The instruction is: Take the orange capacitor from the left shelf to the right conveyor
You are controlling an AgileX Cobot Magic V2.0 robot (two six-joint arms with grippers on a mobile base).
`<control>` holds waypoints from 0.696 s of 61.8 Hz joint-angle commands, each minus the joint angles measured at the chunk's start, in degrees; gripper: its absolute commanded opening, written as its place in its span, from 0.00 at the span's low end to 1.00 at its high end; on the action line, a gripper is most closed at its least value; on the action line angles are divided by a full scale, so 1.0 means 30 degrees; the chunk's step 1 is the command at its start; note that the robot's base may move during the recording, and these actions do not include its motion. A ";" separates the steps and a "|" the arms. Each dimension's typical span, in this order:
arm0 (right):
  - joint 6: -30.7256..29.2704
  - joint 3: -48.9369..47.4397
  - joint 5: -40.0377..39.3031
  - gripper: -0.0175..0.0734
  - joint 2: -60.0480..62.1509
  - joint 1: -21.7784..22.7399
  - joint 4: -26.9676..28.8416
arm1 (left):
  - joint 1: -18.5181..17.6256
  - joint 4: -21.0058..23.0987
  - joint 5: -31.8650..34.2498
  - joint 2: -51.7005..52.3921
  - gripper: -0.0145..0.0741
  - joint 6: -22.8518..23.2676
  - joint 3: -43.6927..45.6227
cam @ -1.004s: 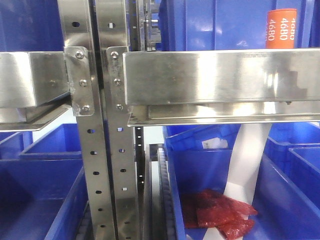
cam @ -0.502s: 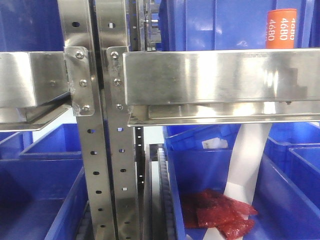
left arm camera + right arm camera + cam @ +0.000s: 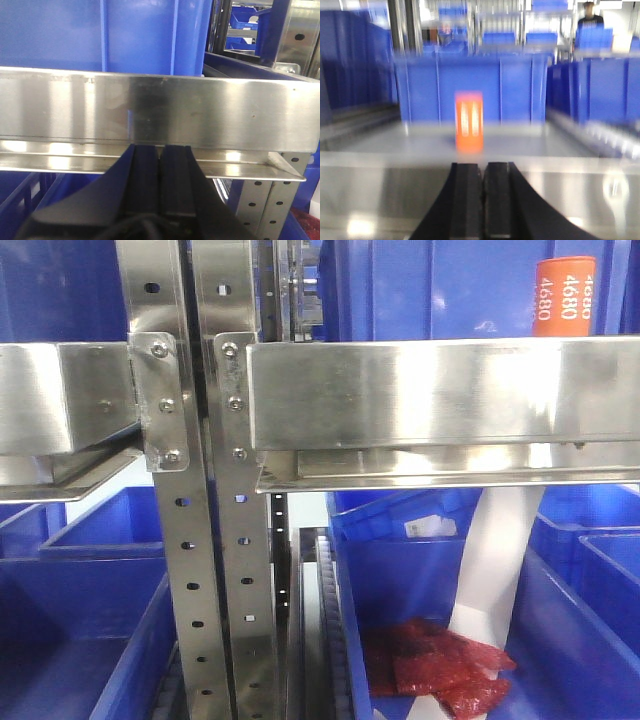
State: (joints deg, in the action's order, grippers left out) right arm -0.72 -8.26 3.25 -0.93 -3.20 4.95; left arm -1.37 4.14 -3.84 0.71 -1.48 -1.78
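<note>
The orange capacitor (image 3: 564,296) stands upright on the left shelf (image 3: 440,390), at the top right of the front view, with white "4680" numerals down its side. In the blurred right wrist view the orange capacitor (image 3: 469,121) rises just beyond the shelf's front beam (image 3: 395,185), slightly left of my right gripper (image 3: 483,165), which is shut and empty, a short way in front of it. My left gripper (image 3: 160,148) is shut with nothing in it, its tips close under a steel beam (image 3: 150,110) of the shelf. The right conveyor is out of view.
Big blue bins (image 3: 450,285) stand behind the capacitor and fill the lower level (image 3: 80,610). Red plastic bags (image 3: 440,665) lie in the lower right bin beside a white strip (image 3: 495,560). Perforated steel uprights (image 3: 215,540) divide the rack.
The capacitor sits a trace higher and to the right in the front view, and reflections on the beam have shifted. Otherwise nothing has visibly moved.
</note>
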 commanded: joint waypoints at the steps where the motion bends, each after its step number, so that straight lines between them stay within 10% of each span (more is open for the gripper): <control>1: -0.0118 -0.2512 -0.0454 0.26 -0.1567 -0.0035 -0.0213 | 0.0052 0.0034 0.1626 0.0215 0.02 0.0028 0.0091; 25: -0.0135 -0.9017 0.1165 0.86 -1.0949 -0.0035 -0.0213 | 0.0052 0.0034 0.1626 0.0215 0.02 0.0028 0.0091; 43: -0.0135 -1.0950 -0.1501 0.88 -1.6903 -0.0035 -0.0213 | 0.0052 0.0034 0.1626 0.0215 0.02 0.0028 0.0091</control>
State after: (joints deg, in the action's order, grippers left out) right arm -0.72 -37.64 7.04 -47.73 -3.20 4.95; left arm -1.37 4.14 -3.84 0.71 -1.48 -1.78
